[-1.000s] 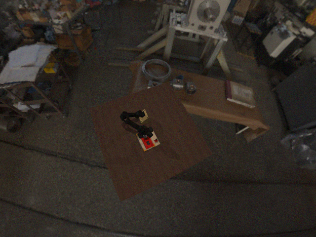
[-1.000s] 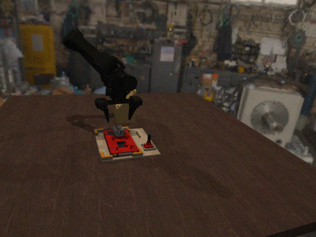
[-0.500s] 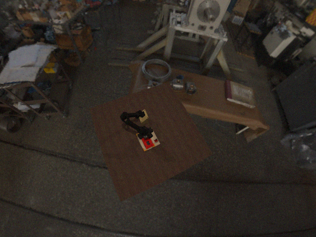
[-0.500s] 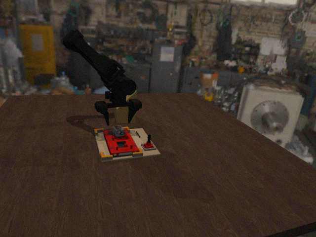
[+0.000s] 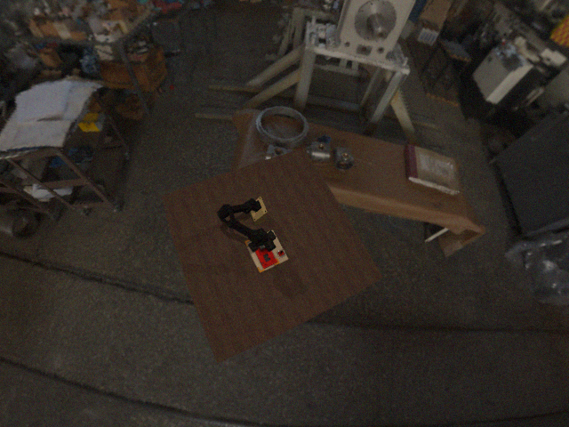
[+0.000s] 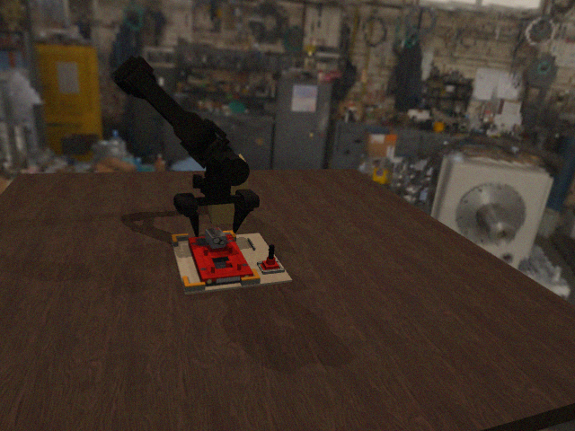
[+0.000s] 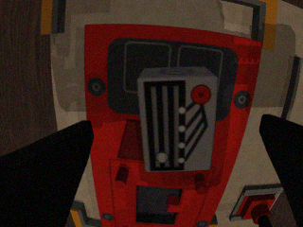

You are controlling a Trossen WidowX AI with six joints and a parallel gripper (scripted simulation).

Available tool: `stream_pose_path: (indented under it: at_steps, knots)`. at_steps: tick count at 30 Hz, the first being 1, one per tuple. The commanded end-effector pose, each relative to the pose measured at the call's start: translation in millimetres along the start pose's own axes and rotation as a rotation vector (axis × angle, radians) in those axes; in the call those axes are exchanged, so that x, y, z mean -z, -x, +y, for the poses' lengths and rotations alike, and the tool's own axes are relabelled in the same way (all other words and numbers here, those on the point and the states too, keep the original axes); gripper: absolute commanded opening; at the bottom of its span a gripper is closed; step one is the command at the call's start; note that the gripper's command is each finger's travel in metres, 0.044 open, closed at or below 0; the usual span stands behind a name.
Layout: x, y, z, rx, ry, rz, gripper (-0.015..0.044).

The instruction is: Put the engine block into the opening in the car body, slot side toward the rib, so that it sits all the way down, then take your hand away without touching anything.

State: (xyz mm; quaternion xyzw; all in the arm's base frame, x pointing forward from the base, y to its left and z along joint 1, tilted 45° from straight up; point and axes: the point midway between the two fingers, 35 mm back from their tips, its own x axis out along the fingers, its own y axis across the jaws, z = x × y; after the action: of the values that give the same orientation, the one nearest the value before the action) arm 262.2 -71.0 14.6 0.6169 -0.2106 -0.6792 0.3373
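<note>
The grey engine block (image 6: 216, 238) (image 7: 167, 125) rests on top of the red car body (image 6: 202, 266) (image 7: 105, 156), over the dark window area and the red surface beside it. Its striped face with a red disc points up at the wrist camera. The opening (image 6: 222, 261) (image 7: 153, 204) in the body shows uncovered, a small red rib at its side. I cannot tell which side of the block has the slot. My gripper (image 6: 216, 233) (image 7: 180, 127) is open and empty, its fingers wide apart on both sides of the block and body, touching neither in the wrist view.
The body lies on a beige board (image 6: 275, 278) with orange and grey corner guides. A red piece with a black upright stem (image 5: 281, 253) (image 6: 270, 261) stands on the board beside the body. A pale yellow plate (image 5: 260, 212) is by the arm's base.
</note>
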Motion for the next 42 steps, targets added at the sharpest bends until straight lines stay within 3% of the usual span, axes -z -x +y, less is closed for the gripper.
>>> stream_pose_path:
  at_steps: [1, 12, 20, 24, 42]
  knots:
    - [-0.2, -5.3, -0.1, -0.011, 0.005, -0.008, 0.044]
    - [-0.2, -5.3, -0.1, -0.011, 0.005, -0.008, 0.0151]
    - [-0.2, -5.3, -0.1, -0.011, 0.005, -0.008, 0.0098]
    - [0.8, -1.0, -0.2, -0.009, 0.005, -0.005, 0.0]
    - [6.1, 54.3, -0.7, 0.012, 0.006, 0.017, 0.0]
